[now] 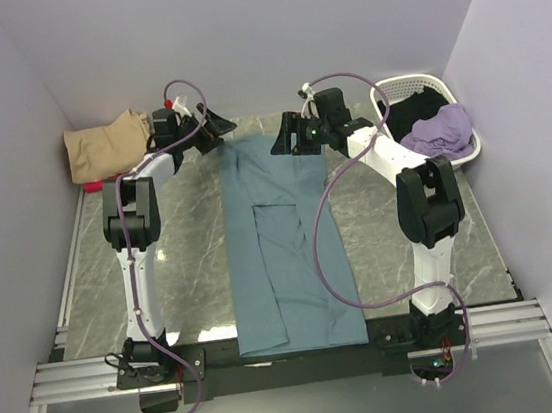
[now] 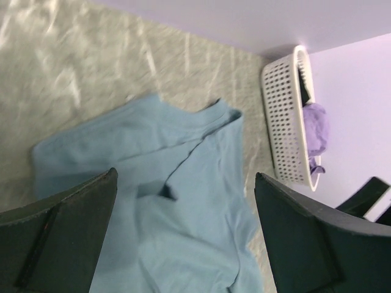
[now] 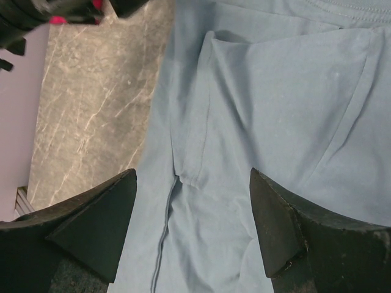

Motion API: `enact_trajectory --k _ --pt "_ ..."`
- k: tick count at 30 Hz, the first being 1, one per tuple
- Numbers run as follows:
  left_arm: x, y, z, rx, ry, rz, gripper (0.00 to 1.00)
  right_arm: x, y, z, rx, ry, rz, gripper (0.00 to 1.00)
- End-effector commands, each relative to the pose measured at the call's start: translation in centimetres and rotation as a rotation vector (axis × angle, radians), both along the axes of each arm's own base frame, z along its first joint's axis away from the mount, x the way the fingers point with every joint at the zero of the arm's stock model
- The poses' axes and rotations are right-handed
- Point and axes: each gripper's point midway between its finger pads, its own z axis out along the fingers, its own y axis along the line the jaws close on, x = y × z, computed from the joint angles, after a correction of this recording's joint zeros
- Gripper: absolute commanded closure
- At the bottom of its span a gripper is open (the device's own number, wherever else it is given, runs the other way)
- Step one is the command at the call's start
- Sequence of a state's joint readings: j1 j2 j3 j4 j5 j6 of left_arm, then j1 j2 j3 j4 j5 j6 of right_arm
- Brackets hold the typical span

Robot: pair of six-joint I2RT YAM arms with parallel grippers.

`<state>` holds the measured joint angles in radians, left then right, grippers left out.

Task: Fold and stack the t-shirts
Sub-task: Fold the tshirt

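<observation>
A dusty teal-blue t-shirt (image 1: 287, 255) lies as a long narrow strip down the middle of the table, sides folded in, neck end at the far side. It fills the left wrist view (image 2: 183, 201) and the right wrist view (image 3: 263, 122). My left gripper (image 1: 214, 131) hovers open at the shirt's far left corner, empty. My right gripper (image 1: 284, 141) hovers open over the shirt's far right end, empty. A tan t-shirt (image 1: 107, 145) lies folded at the far left. Lilac (image 1: 441, 130) and black (image 1: 423, 106) shirts sit in the basket.
A white lattice-sided plastic basket (image 1: 382, 111) stands at the far right by the wall; it also shows in the left wrist view (image 2: 282, 116). Grey marble tabletop (image 1: 187, 258) lies bare on both sides of the shirt. Walls close in left, right and behind.
</observation>
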<state>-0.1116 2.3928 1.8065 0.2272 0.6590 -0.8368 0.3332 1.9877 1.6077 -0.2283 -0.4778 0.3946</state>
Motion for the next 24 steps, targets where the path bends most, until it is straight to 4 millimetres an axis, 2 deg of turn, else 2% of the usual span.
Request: enact_trajectory --k 1,5,8,13,17,18,19,21,22,24 --pt "1.2 -1.1 2.7 -0.051 -0.088 -0.047 0.01 0.4 0.0 0.5 -0.011 -0.037 0.009 0.19" --pt "1.5 -1.7 0.9 -0.026 -0.047 -0.047 0.0 0.4 0.0 0.2 -0.017 -0.029 0.007 0.19" --pt "1.1 -1.3 0.8 -0.011 -0.047 -0.016 0.0 0.5 -0.1 0.2 -0.02 -0.029 0.004 0.19" --pt "0.3 0.7 3.4 0.07 -0.113 0.059 0.01 0.4 0.0 -0.1 -0.017 -0.021 0.011 0.19" --pt "0.1 1.9 4.9 0.129 -0.163 0.114 0.0 0.3 0.2 -0.4 -0.005 -0.011 0.022 0.19" --pt "-0.3 2.0 4.6 0.138 -0.156 0.119 0.0 0.2 0.3 -0.5 -0.003 -0.008 0.027 0.18" --pt "-0.3 2.4 5.8 0.15 -0.191 0.143 0.0 0.2 0.3 -0.5 -0.002 -0.005 0.028 0.19" --pt "-0.8 2.7 6.3 0.153 -0.211 0.15 0.0 0.2 0.4 -0.5 0.002 -0.005 0.031 0.19" --pt "-1.0 3.0 7.9 0.155 -0.242 0.168 0.0 0.1 0.4 -0.7 0.002 -0.001 0.035 0.18" --pt "-1.3 3.3 8.3 0.165 -0.241 0.182 0.0 0.1 0.4 -0.8 0.003 0.001 0.037 0.18"
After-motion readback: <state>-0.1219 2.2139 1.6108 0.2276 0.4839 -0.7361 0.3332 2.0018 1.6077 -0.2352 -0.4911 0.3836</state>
